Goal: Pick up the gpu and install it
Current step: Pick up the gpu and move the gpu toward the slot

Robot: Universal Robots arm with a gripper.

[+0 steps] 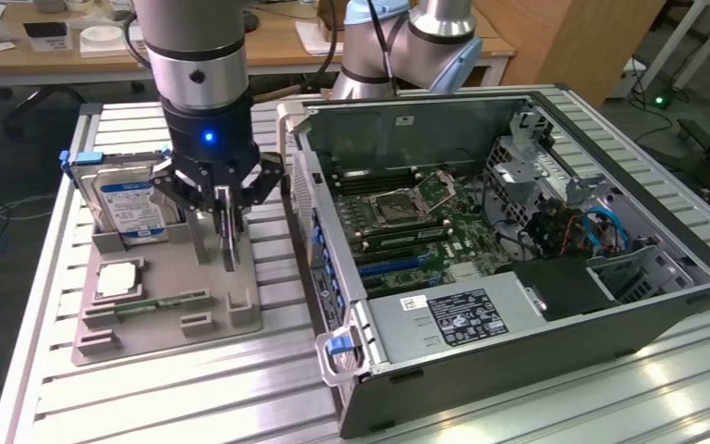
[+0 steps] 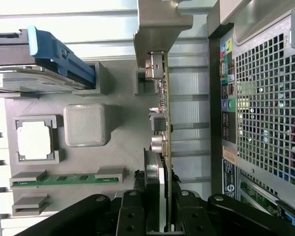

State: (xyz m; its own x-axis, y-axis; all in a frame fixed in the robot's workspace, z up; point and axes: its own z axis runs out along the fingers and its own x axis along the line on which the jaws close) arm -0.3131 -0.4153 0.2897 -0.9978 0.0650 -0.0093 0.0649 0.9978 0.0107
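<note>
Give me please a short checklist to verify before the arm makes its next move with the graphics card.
1. Fingers closed on both sides of the graphics card: ok.
2. Card upright, not tilted: ok.
3. Card free of its slot in the grey holder: cannot tell.
4. Hard drive stands apart from the card: ok.
5. Computer case lies open, board exposed: ok.
6. Slot for the card on the board free: cannot tell.

The gpu, a thin dark card with a silvery metal edge, stands upright on its edge, gripped by the hand at the grey holder tray.
</note>
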